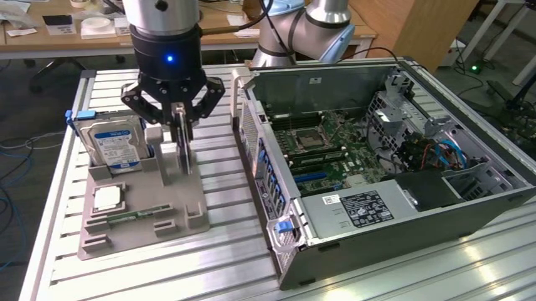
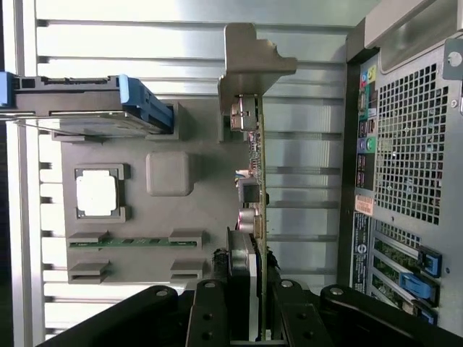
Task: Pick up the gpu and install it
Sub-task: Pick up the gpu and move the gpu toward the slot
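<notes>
Black gripper fingers [image 2: 217,318] pinch the gpu [image 2: 255,155], a thin dark circuit card standing on edge with a silver metal bracket at its far end. It stands at the upright slot of the grey moulded fixture tray [image 1: 180,210]; whether it has cleared the slot I cannot tell.

Risks, as judged:
- The grip sits near one end, so the long card may pivot.
- The bracket may snag the tray.
- The silver hard drive with blue label [image 1: 113,147] stands just beside it.
- The open black computer case [image 1: 435,232] is near; its rim could be clipped.
</notes>
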You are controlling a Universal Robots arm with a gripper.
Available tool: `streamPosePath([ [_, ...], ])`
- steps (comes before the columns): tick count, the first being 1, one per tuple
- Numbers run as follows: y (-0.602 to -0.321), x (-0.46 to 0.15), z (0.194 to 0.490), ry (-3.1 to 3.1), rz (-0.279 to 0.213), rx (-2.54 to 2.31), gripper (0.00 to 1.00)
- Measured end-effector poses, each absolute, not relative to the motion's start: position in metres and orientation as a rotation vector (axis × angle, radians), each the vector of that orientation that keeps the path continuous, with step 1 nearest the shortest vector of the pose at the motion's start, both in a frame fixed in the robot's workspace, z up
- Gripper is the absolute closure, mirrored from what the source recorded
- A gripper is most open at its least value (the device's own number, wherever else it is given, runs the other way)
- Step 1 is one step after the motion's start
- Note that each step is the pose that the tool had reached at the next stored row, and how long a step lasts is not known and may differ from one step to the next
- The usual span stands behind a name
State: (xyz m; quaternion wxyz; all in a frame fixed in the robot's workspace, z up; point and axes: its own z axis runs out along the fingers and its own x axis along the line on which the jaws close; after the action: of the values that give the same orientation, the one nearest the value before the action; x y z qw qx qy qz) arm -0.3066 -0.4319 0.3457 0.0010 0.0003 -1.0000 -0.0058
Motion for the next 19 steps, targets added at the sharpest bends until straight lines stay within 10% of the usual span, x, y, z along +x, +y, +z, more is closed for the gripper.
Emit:
streamPosePath([
  [19,-0.432,-0.307,0.392,-3.139,-0.018,0.001,0.72],
])
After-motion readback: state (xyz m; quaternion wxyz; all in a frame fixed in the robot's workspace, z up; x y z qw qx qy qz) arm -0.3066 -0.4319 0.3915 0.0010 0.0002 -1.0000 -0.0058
